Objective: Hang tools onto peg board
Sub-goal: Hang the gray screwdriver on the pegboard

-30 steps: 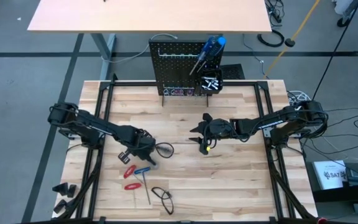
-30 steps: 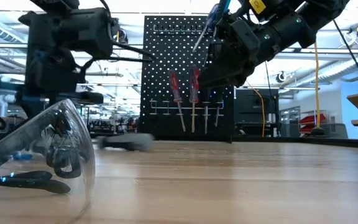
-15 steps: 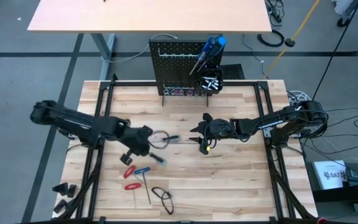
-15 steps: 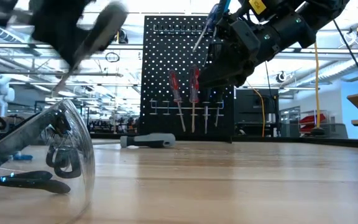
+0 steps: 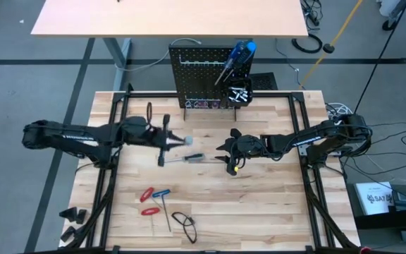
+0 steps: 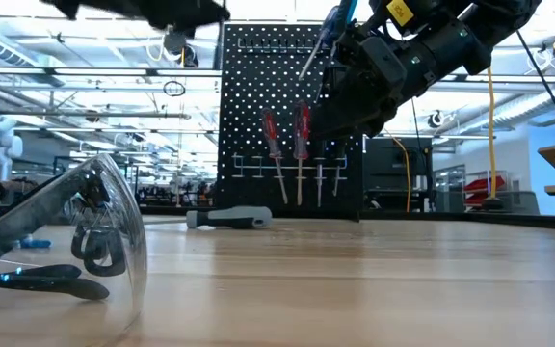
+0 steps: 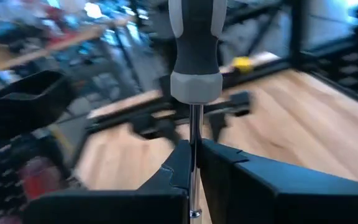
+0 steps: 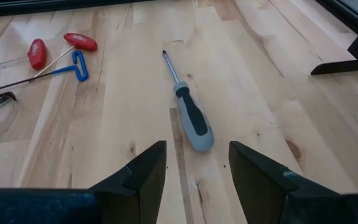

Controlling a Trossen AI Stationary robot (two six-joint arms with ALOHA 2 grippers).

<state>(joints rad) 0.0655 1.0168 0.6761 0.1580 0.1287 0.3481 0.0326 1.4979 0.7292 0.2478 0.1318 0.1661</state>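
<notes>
Left hand pinches grey-handled screwdriver by its shaft, lifted off bench. Right hand hovers with fingers apart, empty, over a second grey screwdriver.

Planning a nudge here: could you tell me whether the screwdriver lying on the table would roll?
The screwdriver would probably roll, as its rounded handle lies on the flat table. It is likely stiff and handle-heavy, given its thin metal shaft.

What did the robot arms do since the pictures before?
The left gripper, shut on a grey-handled screwdriver, rose from beside the red tools and swung toward the peg board. Another screwdriver now lies mid-table. The open right gripper and the hung screwdrivers stayed put.
</notes>
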